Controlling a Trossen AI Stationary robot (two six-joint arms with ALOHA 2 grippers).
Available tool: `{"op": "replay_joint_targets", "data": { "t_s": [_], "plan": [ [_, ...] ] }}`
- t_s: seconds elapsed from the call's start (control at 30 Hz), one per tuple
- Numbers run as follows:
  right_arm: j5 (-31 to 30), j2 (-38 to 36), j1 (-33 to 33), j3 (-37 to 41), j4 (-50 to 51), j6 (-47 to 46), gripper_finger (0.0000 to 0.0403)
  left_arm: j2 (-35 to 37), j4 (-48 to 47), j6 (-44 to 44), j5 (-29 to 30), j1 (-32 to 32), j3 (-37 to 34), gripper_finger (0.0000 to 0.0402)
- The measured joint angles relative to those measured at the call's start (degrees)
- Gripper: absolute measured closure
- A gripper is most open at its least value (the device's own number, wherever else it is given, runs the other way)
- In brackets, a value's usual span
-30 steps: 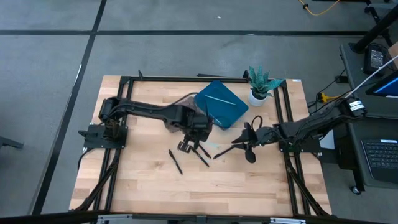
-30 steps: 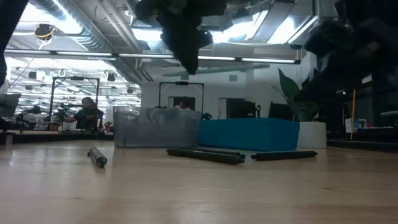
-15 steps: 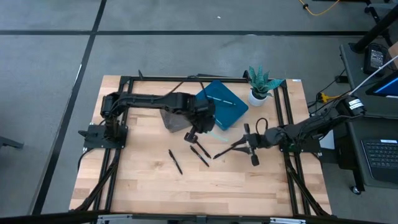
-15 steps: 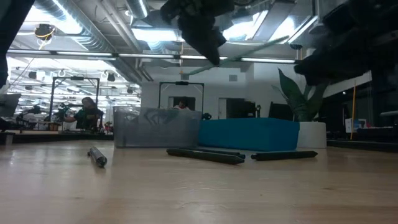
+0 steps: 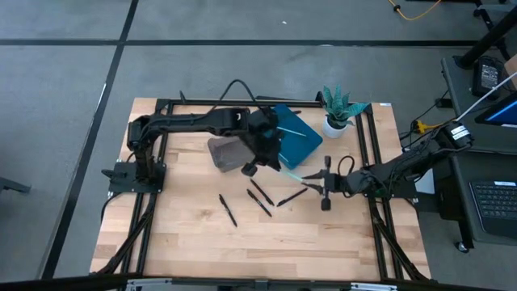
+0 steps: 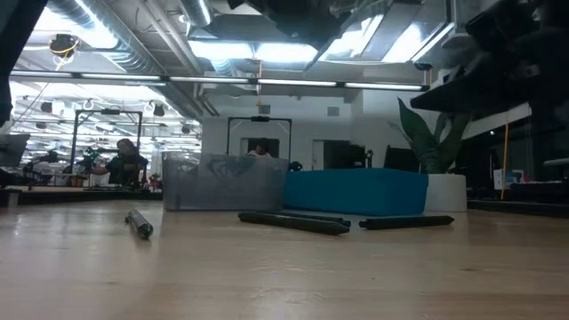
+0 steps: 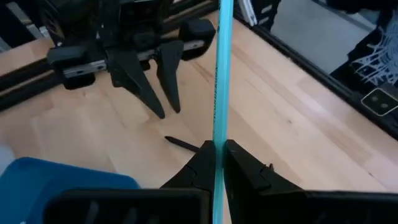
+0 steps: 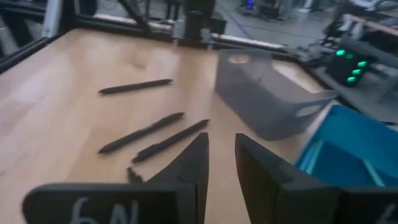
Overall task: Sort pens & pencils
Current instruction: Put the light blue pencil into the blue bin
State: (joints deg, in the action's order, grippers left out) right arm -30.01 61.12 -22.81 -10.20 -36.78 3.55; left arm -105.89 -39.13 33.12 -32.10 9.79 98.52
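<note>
Since a second ago our left claw (image 5: 266, 158) has swung up-frame, clenched on a light blue stick (image 7: 221, 93) near the blue bin (image 5: 295, 133), the stick next to be passed to our right claw, while our right claw (image 5: 323, 187) waits parted at centre right, black sticks (image 5: 260, 198) lying mid-tabletop (image 5: 194, 242).

Two dark jointed arms showing black cable looping off each; tapered matte-black fingers (image 8: 194, 163); right wrist housing bearing white marking "6N".

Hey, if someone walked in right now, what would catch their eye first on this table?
The light blue stick pinched in the left gripper, held in the air beside the blue bin. Next, four black sticks loose mid-table, with the right gripper, jaws open, hovering just past them.
</note>
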Motion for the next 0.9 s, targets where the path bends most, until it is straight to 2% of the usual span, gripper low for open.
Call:
{"op": "replay_joint_targets", "data": {
  "t_s": [0.47,0.73,0.9],
  "plan": [
    [-1.4,-0.3,0.0,0.0,-11.8,5.7,0.0322,0.7,4.0,2.0,-0.6,0.8,0.0,0.0386],
    [-1.4,-0.3,2.3,0.0,-17.5,9.7,0.0322,0.7,5.5,2.1,-0.4,2.0,0.0,0.0386],
    [2.1,-0.3,4.9,0.0,-20.7,12.6,0.0322,0.7,5.8,2.1,-0.4,2.5,0.0,0.0385]
  ]
}}
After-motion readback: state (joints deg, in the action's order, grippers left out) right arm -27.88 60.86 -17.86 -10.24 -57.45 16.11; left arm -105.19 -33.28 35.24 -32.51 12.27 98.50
